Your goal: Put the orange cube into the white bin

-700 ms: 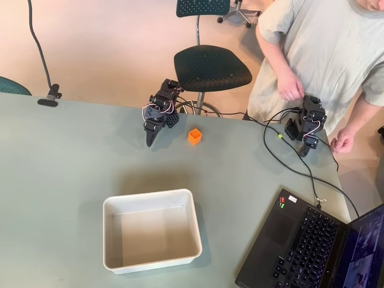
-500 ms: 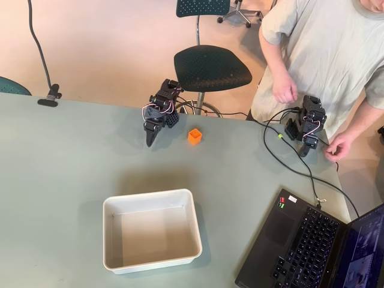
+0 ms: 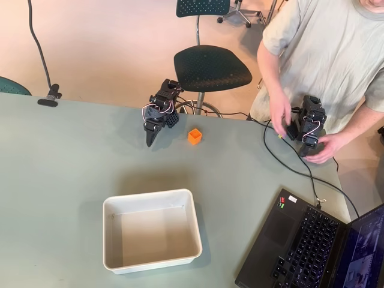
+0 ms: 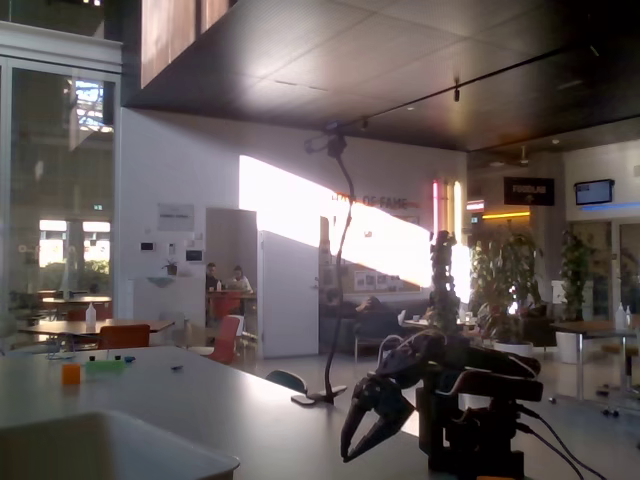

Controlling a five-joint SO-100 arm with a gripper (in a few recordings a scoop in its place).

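**Ana:** Left of the small bright orange plastic cube (image 3: 194, 136), in the overhead view, hangs the black two-finger pincer (image 3: 149, 139), tip down toward the grey-green tabletop (image 3: 72, 156). It is near the cube but does not touch it.

**Ben:** Spread or pressed together?

**Ana:** Pressed together. From above the fingers run to a single dark point. In the fixed view the pincer (image 4: 362, 440) is a backlit silhouette, and the tips are together. It carries nothing.

**Ben:** And the cube?

**Ana:** It sits flat on the tabletop, free on every side. The shallow rectangular white plastic bin (image 3: 151, 197) lies well below the cube in the overhead view, a little to the left, and is empty.

**Ben:** What has changed in the last moment?

**Ana:** Around the cube, nothing: pincer, cube and bin are all where they were. Well to the right of the cube, the hand (image 3: 279, 114) of the person in the pale shirt has dropped lower, toward the tabletop's far edge.

**Ben:** So for the task?

**Ana:** I'd say it hasn't begun. The reach toward the cube, the grasp and the carry down to the bin are all ahead.
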